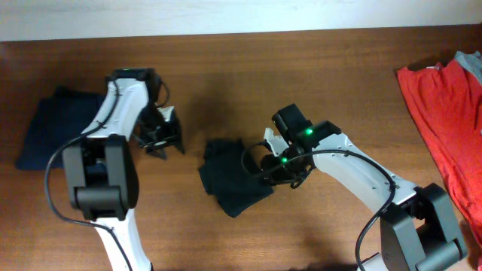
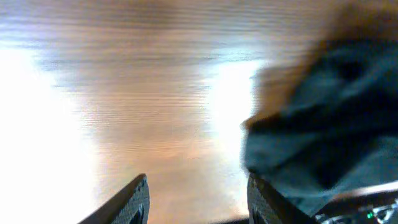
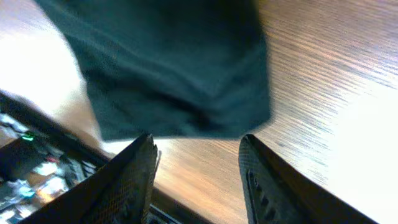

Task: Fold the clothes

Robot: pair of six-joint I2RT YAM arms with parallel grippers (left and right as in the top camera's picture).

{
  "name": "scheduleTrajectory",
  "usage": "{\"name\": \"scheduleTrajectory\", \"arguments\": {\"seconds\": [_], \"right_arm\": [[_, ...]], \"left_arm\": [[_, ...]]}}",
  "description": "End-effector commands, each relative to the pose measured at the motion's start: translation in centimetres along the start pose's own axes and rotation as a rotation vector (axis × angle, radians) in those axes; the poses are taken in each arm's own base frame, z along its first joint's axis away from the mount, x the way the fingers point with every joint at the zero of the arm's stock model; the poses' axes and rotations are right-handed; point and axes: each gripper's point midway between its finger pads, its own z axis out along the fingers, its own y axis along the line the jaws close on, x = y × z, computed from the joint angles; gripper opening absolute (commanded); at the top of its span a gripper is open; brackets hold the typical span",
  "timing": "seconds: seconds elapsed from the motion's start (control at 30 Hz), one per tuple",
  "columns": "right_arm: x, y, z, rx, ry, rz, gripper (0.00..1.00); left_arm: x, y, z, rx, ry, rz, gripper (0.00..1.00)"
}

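Farthest left of the shirt, a navy garment is laid flat on the table, well apart from the shirt. Between that garment and the shirt the left gripper is held, near the shirt's left side but clear of it. In the left wrist view its fingers are seen spread, with only bare wood between them, and nothing is pinched. There the shirt is seen blurred, beyond the fingertips and to their right.

The shirt itself, black, is gathered into a compact folded bundle lying aslant on the wood, with layered edges shown along one side.

At the shirt's right edge the right gripper is placed. From overhead it cannot be told whether the cloth is touched. In the right wrist view its fingers are seen parted, with wood showing between them. The shirt's folded edge lies just past the fingertips and is not caught between them.

Well to the right of the shirt, a red garment is spread out and is cut off by the frame's edge. A scrap of grey cloth is seen beside its upper corner.
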Motion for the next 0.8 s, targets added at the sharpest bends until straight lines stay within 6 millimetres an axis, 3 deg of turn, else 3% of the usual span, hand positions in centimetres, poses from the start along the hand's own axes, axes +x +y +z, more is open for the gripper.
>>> {"name": "scheduleTrajectory", "arguments": {"seconds": [0.0,0.07,0.13,0.2,0.23,0.4,0.47,0.57,0.63,0.7,0.77], "right_arm": [[-1.4,-0.7,-1.9,0.107,-0.045,-0.118,0.47],[-1.8,-0.3,-2.7,0.112,-0.052,-0.152,0.49],[-2.2,0.1,-3.5,0.110,-0.057,-0.164,0.57],[-2.5,0.6,-4.4,0.109,-0.065,-0.168,0.69],[-2.6,0.8,-4.7,0.108,-0.067,-0.168,0.70],[-3.1,1.3,-5.2,0.095,-0.087,-0.124,0.69],[-3.5,1.5,-5.1,0.085,-0.102,-0.057,0.67],[-4.2,2.1,-4.7,0.047,-0.115,-0.013,0.60],[-4.5,2.2,-4.3,0.033,-0.118,0.032,0.50],[-5.0,2.0,-3.7,0.029,-0.120,0.092,0.29],[-5.6,1.9,-2.8,0.023,-0.118,0.119,0.18]], "left_arm": [[1.7,2.4,-3.8,-0.052,-0.080,-0.073,0.50],[2.6,2.4,-5.4,-0.046,-0.139,-0.068,0.53],[3.8,2.1,-6.8,-0.037,-0.201,-0.054,0.57],[5.5,1.4,-7.6,0.009,-0.265,-0.034,0.66],[6.2,0.8,-7.5,0.052,-0.286,-0.022,0.70],[8.3,-2.3,-4.8,0.311,-0.340,-0.037,0.85],[9.1,-3.0,-2.0,0.412,-0.291,-0.090,0.86],[9.3,-3.7,0.7,0.507,-0.248,-0.128,0.86],[9.1,-4.2,1.9,0.574,-0.246,-0.135,0.86],[9.0,-4.1,2.9,0.594,-0.244,-0.171,0.86],[8.8,-4.0,3.5,0.600,-0.258,-0.163,0.86]]}}
